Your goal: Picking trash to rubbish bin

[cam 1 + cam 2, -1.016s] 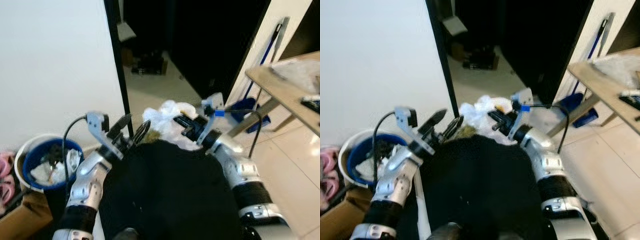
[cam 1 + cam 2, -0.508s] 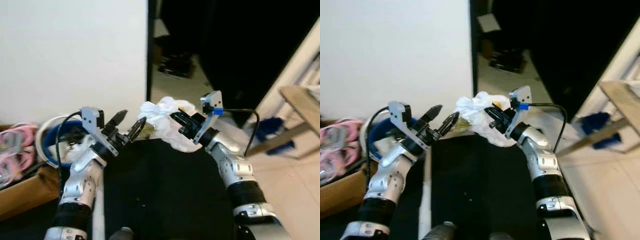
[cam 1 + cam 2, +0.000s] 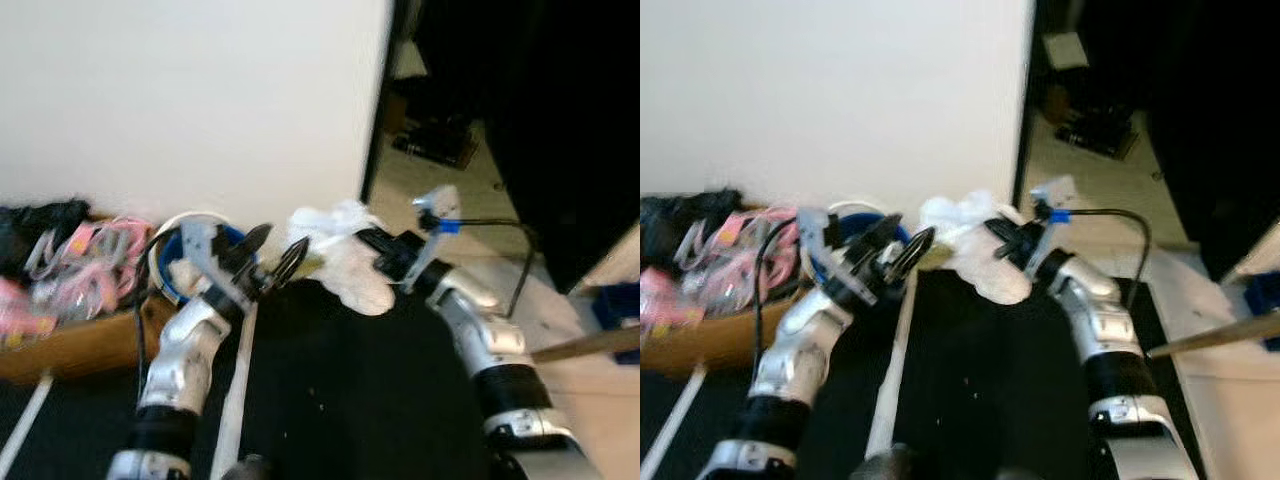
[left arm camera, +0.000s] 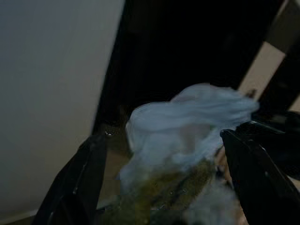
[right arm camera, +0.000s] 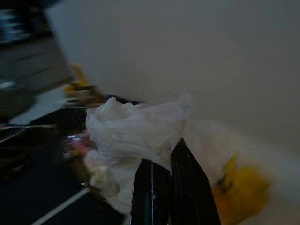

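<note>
No readable text, label, brand, number or sign anywhere. Too blurred and dim for any lettering to show. Nothing legible.

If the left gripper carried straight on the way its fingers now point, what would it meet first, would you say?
Most likely the white plastic bag of trash pinched in the right gripper. The left gripper is open and aimed at it, though exact depth is unclear.

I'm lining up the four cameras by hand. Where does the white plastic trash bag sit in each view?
Left eye view: white plastic trash bag centre, between both grippers.
Right eye view: bag centre, just left of the right gripper.
Left wrist view: bag in the middle, between the open black fingers.
Right wrist view: bag pinched at the fingertips.
Shared landmark: the white wall.
</note>
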`<state>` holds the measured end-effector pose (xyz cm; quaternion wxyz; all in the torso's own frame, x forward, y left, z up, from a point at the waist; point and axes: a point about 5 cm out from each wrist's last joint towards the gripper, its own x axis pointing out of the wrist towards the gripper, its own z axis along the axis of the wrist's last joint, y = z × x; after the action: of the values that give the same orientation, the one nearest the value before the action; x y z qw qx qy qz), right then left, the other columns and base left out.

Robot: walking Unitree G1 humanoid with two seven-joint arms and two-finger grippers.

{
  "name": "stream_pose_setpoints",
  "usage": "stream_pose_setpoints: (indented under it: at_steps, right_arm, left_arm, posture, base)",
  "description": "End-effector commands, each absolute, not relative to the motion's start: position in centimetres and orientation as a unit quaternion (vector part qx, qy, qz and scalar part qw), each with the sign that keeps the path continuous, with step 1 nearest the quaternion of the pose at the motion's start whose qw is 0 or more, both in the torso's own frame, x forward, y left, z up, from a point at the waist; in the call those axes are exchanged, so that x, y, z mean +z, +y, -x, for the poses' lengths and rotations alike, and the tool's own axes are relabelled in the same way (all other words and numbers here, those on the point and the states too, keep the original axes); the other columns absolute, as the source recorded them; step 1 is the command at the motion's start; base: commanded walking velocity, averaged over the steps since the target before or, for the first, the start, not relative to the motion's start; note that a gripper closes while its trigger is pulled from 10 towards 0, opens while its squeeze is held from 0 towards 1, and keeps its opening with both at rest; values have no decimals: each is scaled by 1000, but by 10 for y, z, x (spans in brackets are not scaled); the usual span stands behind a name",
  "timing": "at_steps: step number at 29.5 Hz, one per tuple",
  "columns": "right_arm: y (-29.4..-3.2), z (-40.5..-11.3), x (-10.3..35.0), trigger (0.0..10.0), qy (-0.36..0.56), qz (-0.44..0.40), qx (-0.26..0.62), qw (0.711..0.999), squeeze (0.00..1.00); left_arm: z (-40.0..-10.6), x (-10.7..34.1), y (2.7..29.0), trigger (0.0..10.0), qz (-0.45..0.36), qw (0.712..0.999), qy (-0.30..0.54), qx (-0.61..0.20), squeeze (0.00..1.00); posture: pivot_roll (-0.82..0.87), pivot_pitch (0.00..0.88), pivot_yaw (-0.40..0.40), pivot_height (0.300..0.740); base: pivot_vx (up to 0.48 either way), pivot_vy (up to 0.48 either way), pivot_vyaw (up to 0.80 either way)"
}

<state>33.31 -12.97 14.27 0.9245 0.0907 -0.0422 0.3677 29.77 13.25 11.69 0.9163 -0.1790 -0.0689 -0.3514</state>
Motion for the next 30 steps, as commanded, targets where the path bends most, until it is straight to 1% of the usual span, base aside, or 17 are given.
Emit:
stream_pose_setpoints:
  at_steps: [1,30]
  right_arm:
    - [-133,-331,136,10000,-28,-89,364,927,0]
    - [-133,-331,136,10000,-28,-89,366,926,0]
  left_arm:
    - [-295,111,130,10000,183,916,-57,-353,0]
    - [-295,112,130,10000,181,916,-57,-353,0]
  posture:
    - [7,0,-21,740]
    - [5,0,-18,740]
  base:
    - [0,0,712]
    - [0,0,712]
